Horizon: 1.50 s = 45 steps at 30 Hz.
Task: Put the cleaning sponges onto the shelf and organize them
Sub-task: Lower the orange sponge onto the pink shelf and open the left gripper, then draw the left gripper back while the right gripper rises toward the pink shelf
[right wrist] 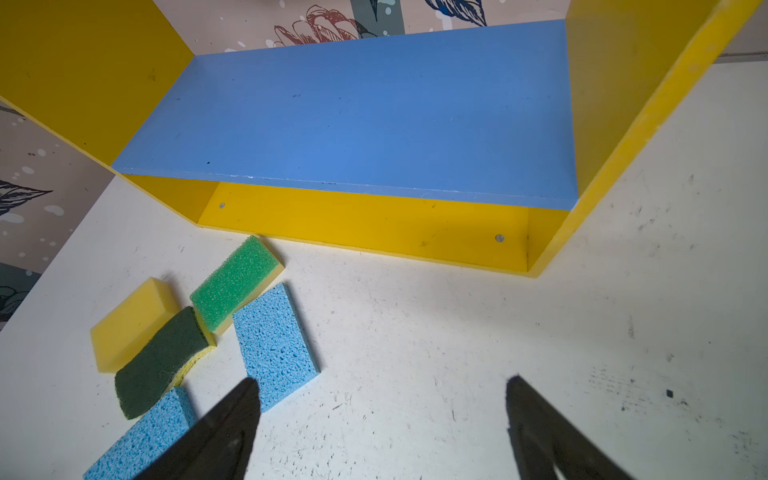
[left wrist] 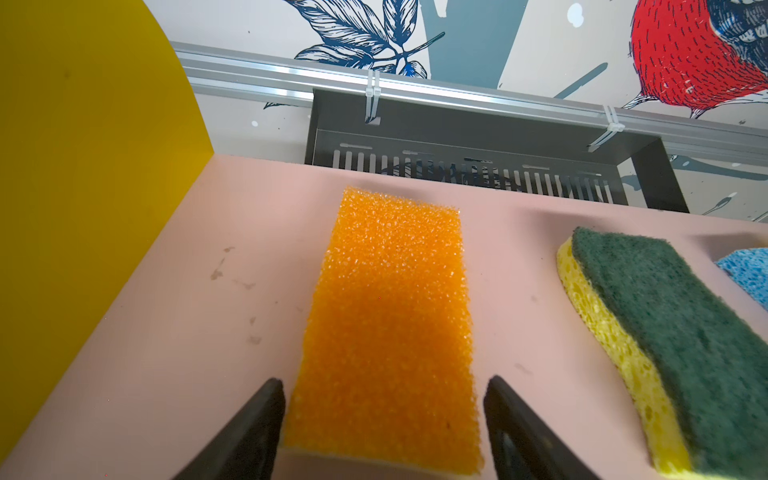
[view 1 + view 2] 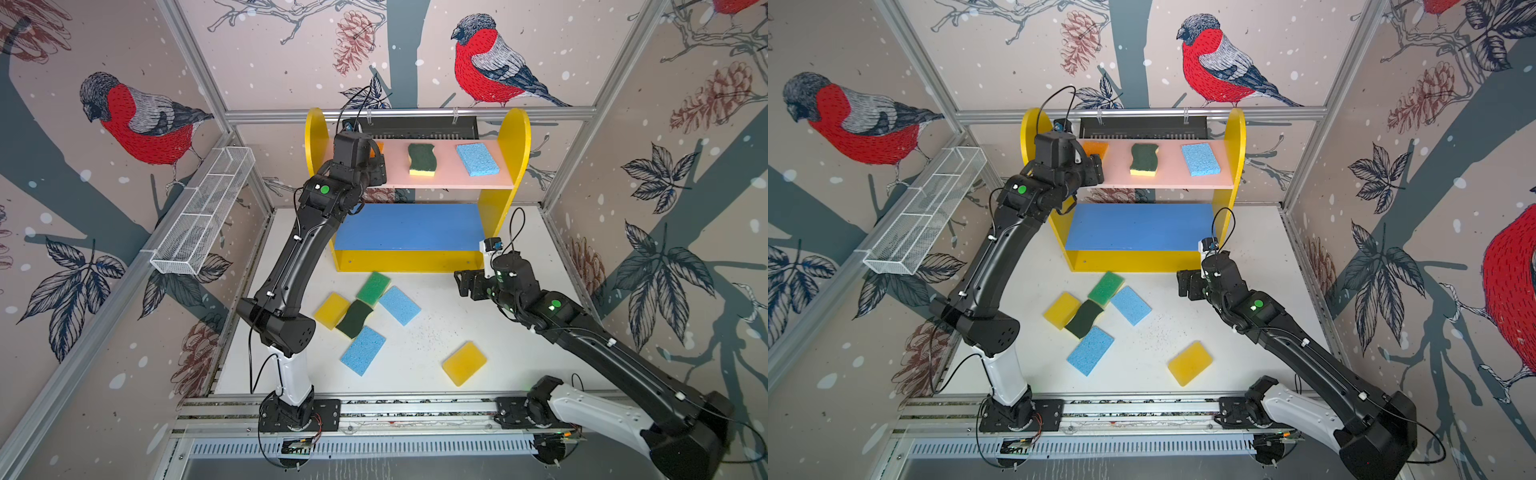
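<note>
Though half-hidden from above, orange sponge (image 2: 386, 316) — left claw (image 2: 384, 380) parted astride, right claw (image 1: 382, 379) wide

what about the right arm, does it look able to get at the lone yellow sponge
Probably yes. The lone yellow sponge lies by itself on bare table on that arm's side, and the right gripper hangs open and empty with nothing between them.
</note>
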Each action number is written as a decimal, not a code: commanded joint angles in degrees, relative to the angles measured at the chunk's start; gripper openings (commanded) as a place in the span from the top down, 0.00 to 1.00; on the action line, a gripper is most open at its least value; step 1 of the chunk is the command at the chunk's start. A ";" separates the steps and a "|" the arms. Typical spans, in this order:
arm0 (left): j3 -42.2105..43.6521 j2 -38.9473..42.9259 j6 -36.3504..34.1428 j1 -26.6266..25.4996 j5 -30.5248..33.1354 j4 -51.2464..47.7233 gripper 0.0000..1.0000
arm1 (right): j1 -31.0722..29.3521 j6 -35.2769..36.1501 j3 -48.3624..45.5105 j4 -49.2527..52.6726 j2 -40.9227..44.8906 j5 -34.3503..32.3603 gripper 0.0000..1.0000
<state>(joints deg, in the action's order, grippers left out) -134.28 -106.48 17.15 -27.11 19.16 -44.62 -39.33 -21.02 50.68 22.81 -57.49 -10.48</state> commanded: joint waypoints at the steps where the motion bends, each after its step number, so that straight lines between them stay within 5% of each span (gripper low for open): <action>1: -0.25 0.72 0.39 0.15 -0.87 -0.14 0.24 | -0.22 -0.21 0.65 -0.41 -0.10 -0.77 0.08; 29: 10.90 12.90 -1.01 0.22 -1.19 3.78 0.24 | -2.56 1.97 9.24 3.37 -0.27 -5.85 0.12; 45: 26.53 25.01 -2.79 0.30 -1.63 10.02 0.25 | -4.03 12.25 35.29 5.19 -12.61 -12.29 0.22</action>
<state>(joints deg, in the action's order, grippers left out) -109.08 -82.59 15.53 -27.05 17.61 -38.65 -43.35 -11.84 82.83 28.75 -68.58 -20.03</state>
